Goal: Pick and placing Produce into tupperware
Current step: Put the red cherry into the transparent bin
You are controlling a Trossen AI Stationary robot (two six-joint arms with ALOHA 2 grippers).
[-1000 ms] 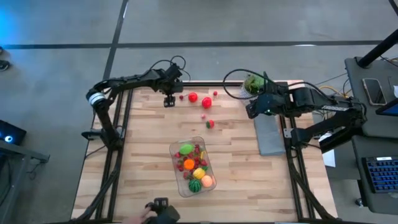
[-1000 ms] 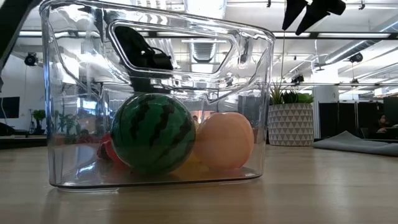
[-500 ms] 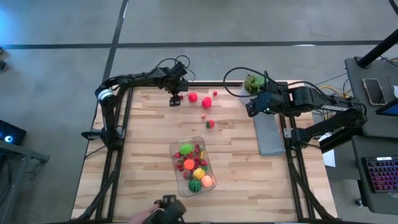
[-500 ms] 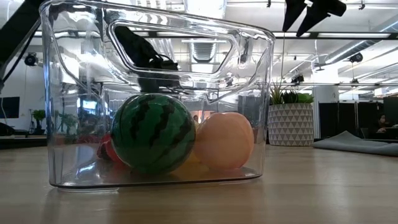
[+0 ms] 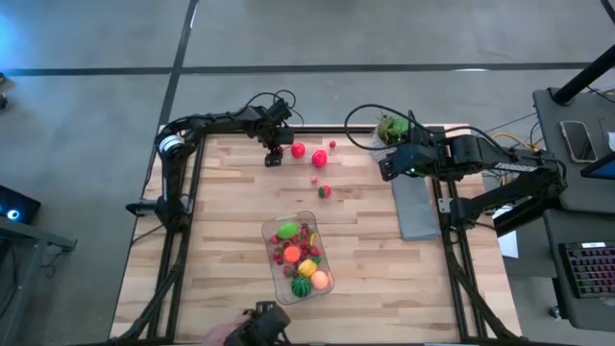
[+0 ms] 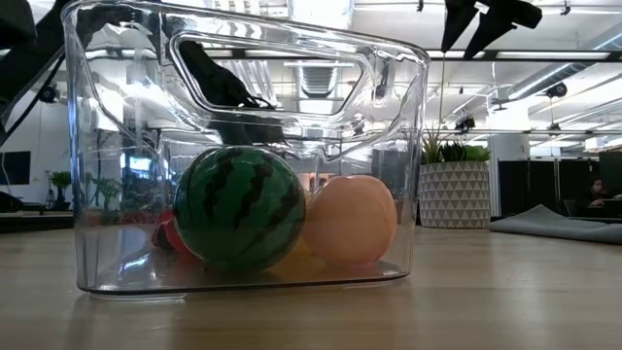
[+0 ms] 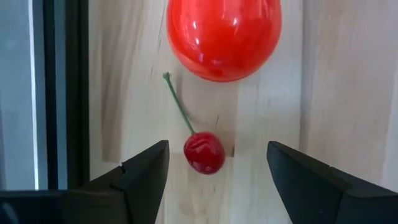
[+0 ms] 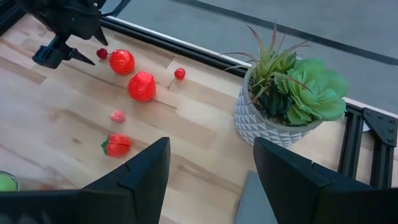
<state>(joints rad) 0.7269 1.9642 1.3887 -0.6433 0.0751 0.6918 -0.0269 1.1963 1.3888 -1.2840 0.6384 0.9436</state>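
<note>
The clear tupperware point(image 5: 298, 258) stands near the table's front edge with several toy pieces in it, among them a watermelon ball point(image 6: 239, 207) and a peach-coloured ball point(image 6: 350, 219). Loose produce lies at the far side: a small cherry point(image 7: 204, 153) with a green stem, a round red piece point(image 7: 222, 37), a strawberry-like piece point(image 8: 142, 86) and a few smaller ones. My left gripper point(image 5: 275, 157) hangs open just above the cherry, one finger on either side, touching nothing. My right gripper point(image 8: 211, 180) is open and raised at the table's right.
A potted plant point(image 8: 283, 99) in a white patterned pot stands at the far right corner. A grey cloth point(image 5: 415, 207) lies along the right edge. A person's hand with a dark device point(image 5: 255, 332) shows at the near edge. Bare wood lies between the loose pieces and the tupperware.
My left gripper has moved along the far edge toward the table's right and sunk lower, coming over the cherry beside the round red piece. Its fingers have stayed open. Nothing on the table has moved.
</note>
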